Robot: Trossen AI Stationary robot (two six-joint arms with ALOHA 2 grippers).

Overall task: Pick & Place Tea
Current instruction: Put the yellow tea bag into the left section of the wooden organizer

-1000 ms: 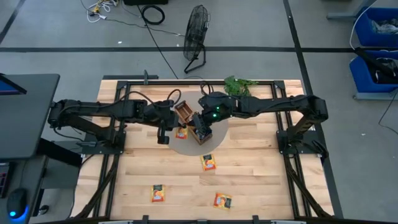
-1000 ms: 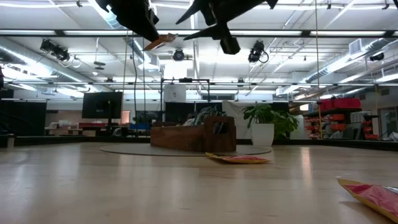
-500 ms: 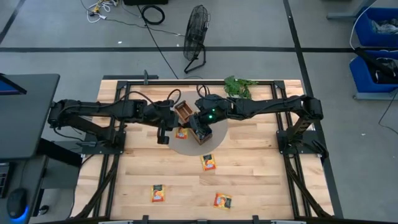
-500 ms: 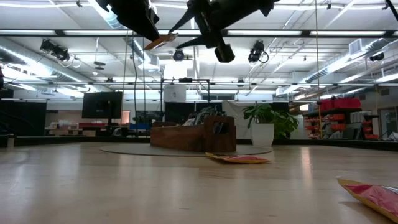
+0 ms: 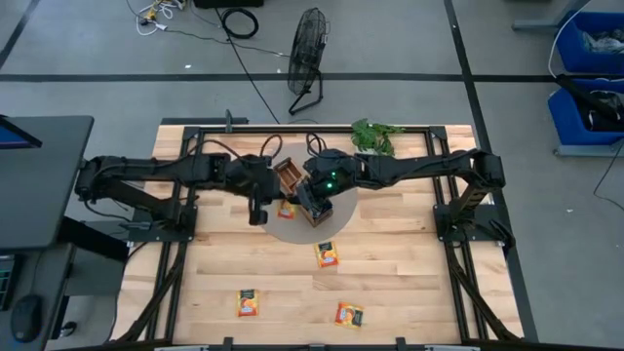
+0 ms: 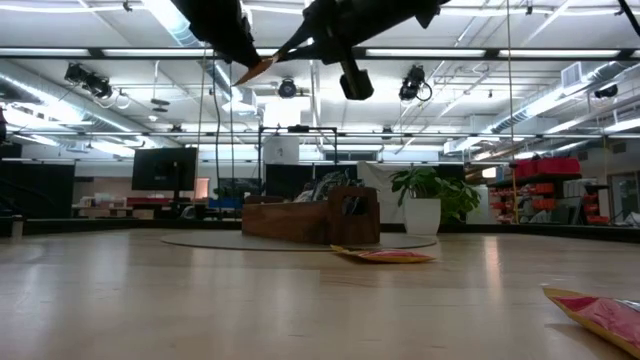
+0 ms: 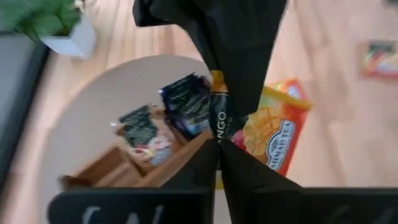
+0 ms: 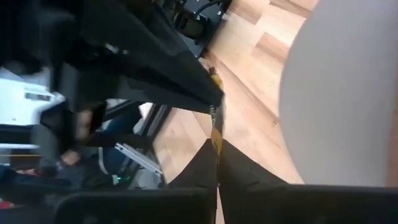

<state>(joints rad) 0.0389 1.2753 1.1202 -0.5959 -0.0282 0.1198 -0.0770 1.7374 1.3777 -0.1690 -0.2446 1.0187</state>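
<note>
Both grippers meet high above the table on one orange tea sachet, which shows edge-on in the right wrist view. My left gripper is shut on one end and my right gripper on the other. Below them the brown wooden tray stands on a grey round mat, with dark tea sachets standing in it. My left gripper pinches the sachet's end toward the table's left between its two fingertips, slanting down from the left. The sachet is lifted clear and tilted. My right gripper pinches the opposite end between its fingertips, slanting down from the right, tip to tip with the left fingers.
Three more orange sachets lie on the wooden table nearer the front. A small green plant stands at the far edge behind the mat. Black frame rails run along both sides of the table.
My right gripper has moved a little down and toward the left gripper, and its open fingers have shut on the sachet's free end. The sachet has stayed high in the left gripper's hold.
</note>
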